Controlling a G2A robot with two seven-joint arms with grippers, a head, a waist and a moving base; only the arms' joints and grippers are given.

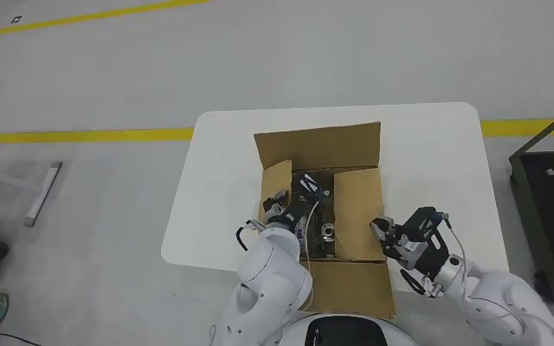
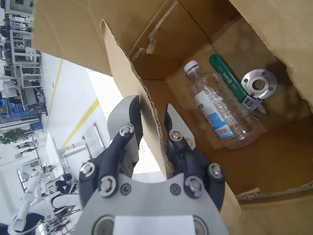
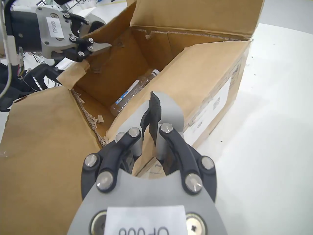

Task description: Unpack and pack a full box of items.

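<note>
An open cardboard box point(image 1: 318, 147) stands on the white table point(image 1: 433, 156). Inside lie a clear plastic bottle point(image 2: 217, 108), a green-handled wrench point(image 2: 229, 79) and a round metal flange point(image 2: 259, 84). The bottle point(image 3: 132, 91) also peeks out in the right wrist view. My left gripper point(image 2: 151, 113) is open around the edge of the box's left side flap point(image 2: 122, 57), one finger on either side. That same left gripper point(image 3: 97, 46) straddles the flap at the box's left side. My right gripper point(image 3: 151, 113) is shut on nothing, by the box's right side. In the top view, the left gripper point(image 1: 286, 208) and right gripper point(image 1: 379, 227) flank the opening.
The box's far flap point(image 3: 195, 3) stands up and the near flap point(image 1: 351, 290) lies flat toward me. Bare table lies to the right of the box and beyond it. A dark bin point(image 1: 537, 199) stands off the table's right edge.
</note>
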